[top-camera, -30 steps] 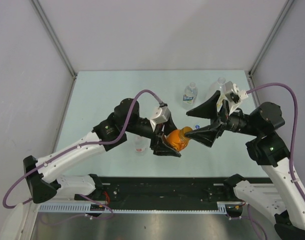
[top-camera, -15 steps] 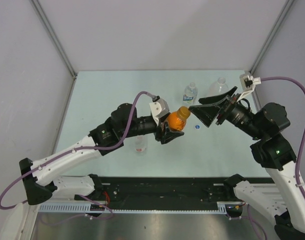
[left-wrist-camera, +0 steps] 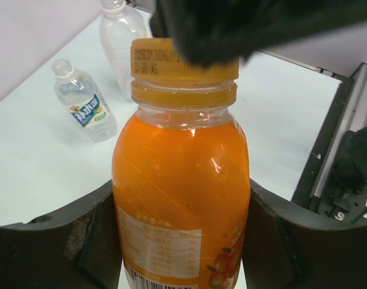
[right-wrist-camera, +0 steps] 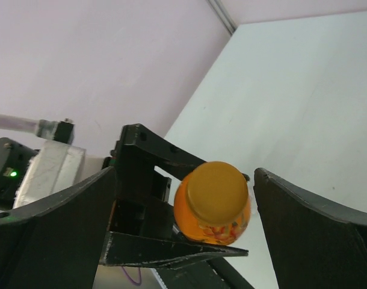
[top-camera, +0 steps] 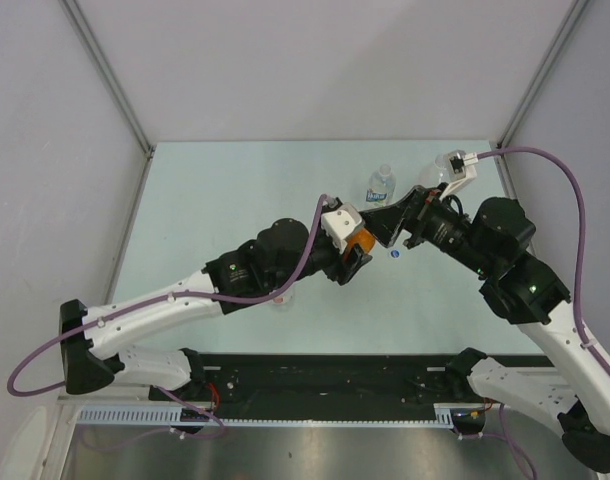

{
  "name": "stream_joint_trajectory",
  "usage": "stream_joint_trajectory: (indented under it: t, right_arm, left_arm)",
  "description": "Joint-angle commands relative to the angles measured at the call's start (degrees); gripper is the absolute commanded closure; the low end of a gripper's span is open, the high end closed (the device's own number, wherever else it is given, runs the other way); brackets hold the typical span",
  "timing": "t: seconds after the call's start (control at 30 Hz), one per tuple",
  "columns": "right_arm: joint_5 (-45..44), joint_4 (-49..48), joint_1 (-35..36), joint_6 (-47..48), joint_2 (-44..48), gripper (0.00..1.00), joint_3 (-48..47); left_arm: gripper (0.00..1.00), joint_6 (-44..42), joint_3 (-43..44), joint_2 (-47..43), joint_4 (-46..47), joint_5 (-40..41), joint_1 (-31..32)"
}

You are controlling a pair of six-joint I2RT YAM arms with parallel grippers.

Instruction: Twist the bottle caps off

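left end effector (left-wrist-camera: 180, 241), low in its wrist view, clamps the orange bottle (left-wrist-camera: 180, 174) mid-body, presenting its orange cap (right-wrist-camera: 212, 191) at frame centre to the right end effector (right-wrist-camera: 185, 174), spread wide either side, seemingly ready to twist it above the bench (top-camera: 235, 190).

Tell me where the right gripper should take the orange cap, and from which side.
Best on the round side wall of the orange cap, coming end-on along the bottle's axis. The left gripper clamps the orange bottle by its body, so the cap juts free, facing the open right gripper.
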State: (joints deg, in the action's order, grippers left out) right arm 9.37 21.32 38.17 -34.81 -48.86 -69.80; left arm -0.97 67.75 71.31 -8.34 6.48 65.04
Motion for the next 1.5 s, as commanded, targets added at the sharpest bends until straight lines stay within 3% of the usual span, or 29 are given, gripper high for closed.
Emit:
stream_joint_trajectory:
  t: [0.0,0.1,0.5,0.77,0.87,0.93,1.03,1.07,1.3,1.47]
  right_arm:
    - [-6.54,1.35,0.85,0.62,0.08,0.00,-1.83]
    - [-7.26,2.23,1.02,0.18,-0.36,0.01,-1.74]
    - [-5.68,0.57,1.55,-0.52,-1.59,0.21,-0.51]
    - [-5.24,-0.23,1.55,-0.44,-1.76,0.58,0.01]
    - [-4.62,-0.67,1.56,-0.26,-1.41,0.78,0.28]
    - [-3.66,-1.63,1.64,0.79,-1.15,1.00,0.45]
    - [5.98,-5.49,1.64,5.62,-0.80,1.00,0.63]
    - [10.10,-6.11,1.82,6.67,0.07,1.00,0.63]
    - [25.68,-8.49,2.17,15.55,4.73,1.00,0.63]
    - [37.72,-9.28,1.99,17.40,4.74,1.00,0.63]
  left_arm:
    - [1.00,-1.57,2.74,-1.17,2.18,4.94,0.62]
    - [1.00,-1.66,2.31,-1.79,2.89,5.21,0.79]
    - [1.00,-2.28,0.90,-2.75,4.12,5.65,1.32]
    - [1.00,-2.54,0.63,-3.02,4.12,5.65,1.50]
    - [1.00,-2.54,0.46,-3.10,4.03,5.30,1.59]
    - [1.00,-2.46,0.28,-3.28,4.03,3.99,1.67]
    - [1.00,-1.40,-1.73,-5.47,6.30,-5.82,1.06]
    - [1.00,-0.79,-2.52,-7.04,7.36,-13.78,0.71]
    - [1.00,9.22,-3.32,-8.21,11.14,-46.85,-5.18]
    - [1.00,14.15,-0.78,-5.31,13.09,-60.96,-6.50]
